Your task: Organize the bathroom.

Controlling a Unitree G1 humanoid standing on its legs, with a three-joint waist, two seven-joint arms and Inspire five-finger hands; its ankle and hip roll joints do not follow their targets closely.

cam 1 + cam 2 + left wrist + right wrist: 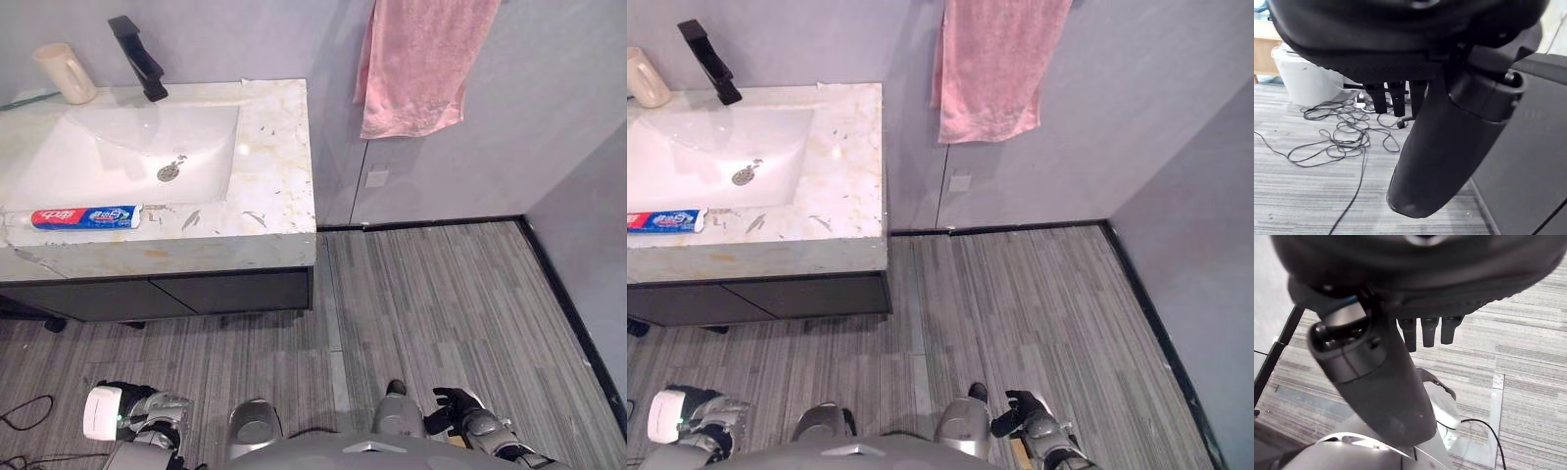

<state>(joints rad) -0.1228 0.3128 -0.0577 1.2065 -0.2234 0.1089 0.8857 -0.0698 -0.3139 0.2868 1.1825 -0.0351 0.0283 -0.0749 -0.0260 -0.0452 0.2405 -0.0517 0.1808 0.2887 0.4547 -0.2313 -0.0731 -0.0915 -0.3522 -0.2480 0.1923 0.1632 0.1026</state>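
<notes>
On the counter [274, 147], toothpaste [83, 217] lies far from both hands' fingers [1430, 330].

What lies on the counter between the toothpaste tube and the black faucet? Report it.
The white sink basin, with its drain, lies between the toothpaste tube and the black faucet, seen in the left eye view.

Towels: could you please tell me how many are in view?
1: a pink towel hanging on the wall to the right of the sink counter. Its top runs out of view, and others may be out of sight.
</notes>
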